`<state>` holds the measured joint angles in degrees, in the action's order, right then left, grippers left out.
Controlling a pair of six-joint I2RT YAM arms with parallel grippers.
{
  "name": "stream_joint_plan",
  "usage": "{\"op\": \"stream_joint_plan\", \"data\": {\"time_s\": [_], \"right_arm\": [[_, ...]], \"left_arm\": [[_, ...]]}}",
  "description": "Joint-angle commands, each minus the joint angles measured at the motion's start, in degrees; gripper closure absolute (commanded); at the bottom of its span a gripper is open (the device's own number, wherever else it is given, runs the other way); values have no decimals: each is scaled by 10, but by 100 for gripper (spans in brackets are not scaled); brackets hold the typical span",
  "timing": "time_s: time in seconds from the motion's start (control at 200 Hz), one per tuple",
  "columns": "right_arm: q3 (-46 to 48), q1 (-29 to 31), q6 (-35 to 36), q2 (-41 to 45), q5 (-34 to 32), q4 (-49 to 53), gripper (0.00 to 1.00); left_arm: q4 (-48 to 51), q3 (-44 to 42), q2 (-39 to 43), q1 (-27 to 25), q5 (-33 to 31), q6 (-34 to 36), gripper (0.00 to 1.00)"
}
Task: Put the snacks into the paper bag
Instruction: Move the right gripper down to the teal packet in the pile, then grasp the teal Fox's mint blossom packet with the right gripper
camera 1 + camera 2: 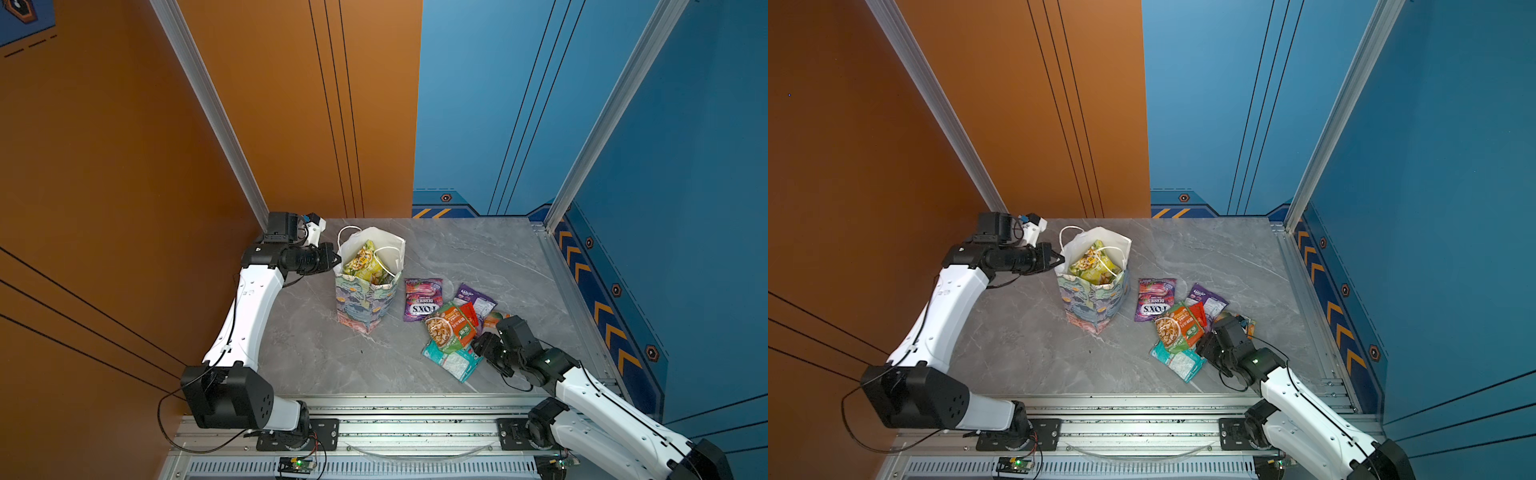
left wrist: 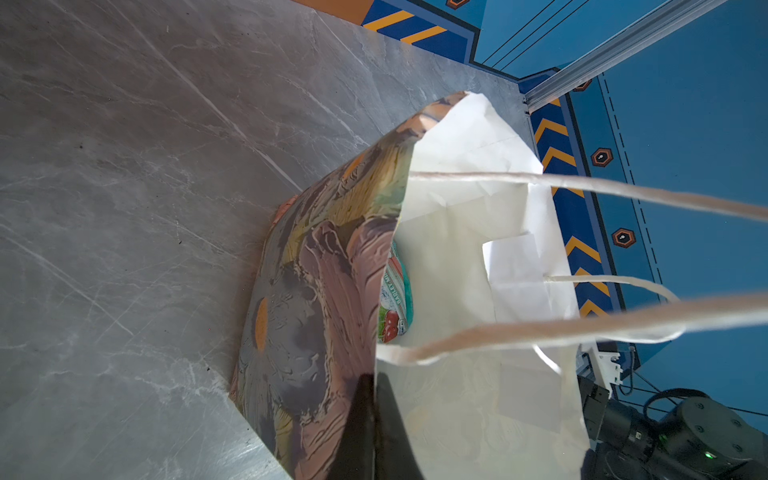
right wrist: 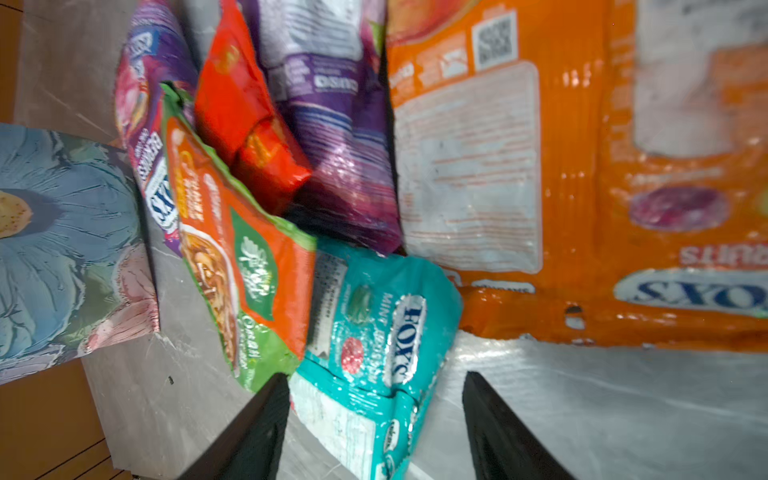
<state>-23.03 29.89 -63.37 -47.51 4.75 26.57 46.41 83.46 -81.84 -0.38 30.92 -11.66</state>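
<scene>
Your flower-printed paper gift bag stands upright on the grey marble-look desk, toward its far left corner, with a yellow-green crinkly packet lying inside. Your black left pincer is clamped tight on the bag's rim. The other plastic snack packets sit heaped beside the bag, nearer the desk's right edge. Your black right pincer is spread wide, a finger either side of the teal mint packet.

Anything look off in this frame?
One white handle stands up over the paper bag's mouth, above the packet inside; it might snag the next one dropped in. Nothing looks spilled or torn.
</scene>
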Motion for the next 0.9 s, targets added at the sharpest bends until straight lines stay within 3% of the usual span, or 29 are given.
{"op": "stream_joint_plan", "data": {"time_s": [0.0, 0.455, 0.751, 0.896], "right_arm": [[28, 8, -37, 5, 0, -19, 34], [111, 4, -96, 41, -12, -135, 48], [129, -4, -116, 65, -11, -175, 67], [130, -8, -120, 67, -7, -189, 68]], "left_arm": [[-5, -5, 12, 5, 8, -1, 100], [-6, -4, 10, 5, 12, -4, 100], [-5, -3, 8, 4, 14, -5, 100], [-6, -2, 8, 4, 15, -5, 100]]}}
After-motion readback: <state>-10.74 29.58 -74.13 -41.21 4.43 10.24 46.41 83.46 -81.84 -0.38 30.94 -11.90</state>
